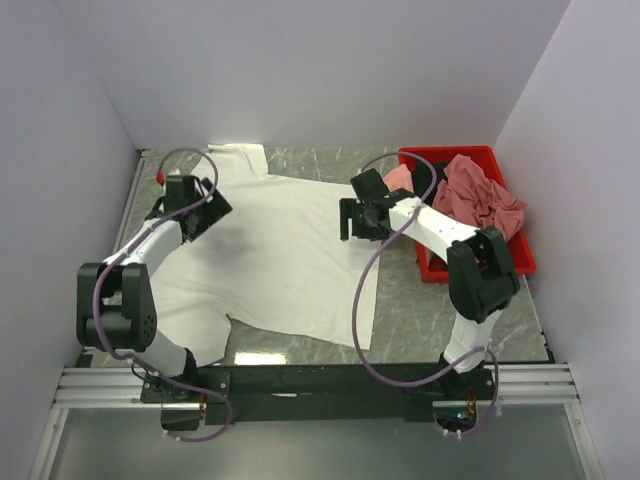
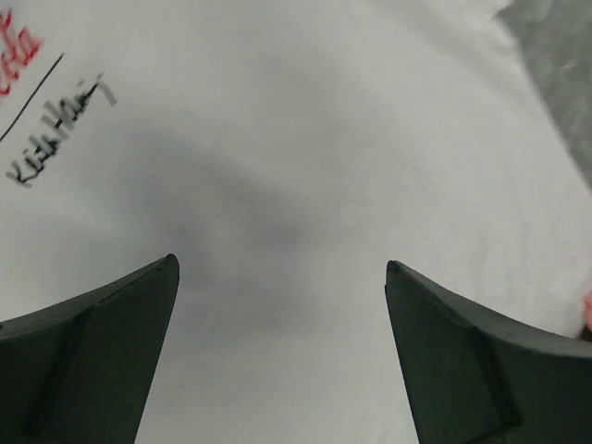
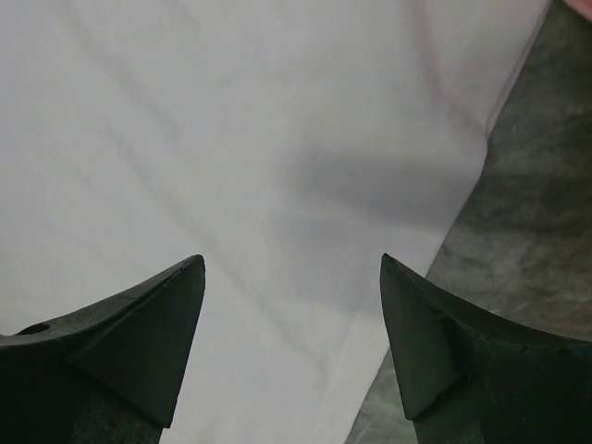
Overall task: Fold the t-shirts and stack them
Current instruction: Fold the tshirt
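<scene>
A large white t-shirt (image 1: 280, 255) lies spread flat across the table, one sleeve reaching toward the back wall. My left gripper (image 1: 207, 212) hovers over its left part, open, with only white cloth (image 2: 296, 166) and a bit of red and black print (image 2: 55, 120) beneath the fingers (image 2: 111, 351). My right gripper (image 1: 352, 222) hangs open over the shirt's right edge; the hem (image 3: 462, 176) and bare table show beside its fingers (image 3: 435, 342). Nothing is held in either. Dusty rose and pink t-shirts (image 1: 478, 195) sit heaped in the bin.
A red plastic bin (image 1: 515, 252) stands at the right, close to the right arm's elbow. White walls close in the left, back and right sides. Grey marbled tabletop (image 1: 420, 320) shows right of the shirt and along the front edge.
</scene>
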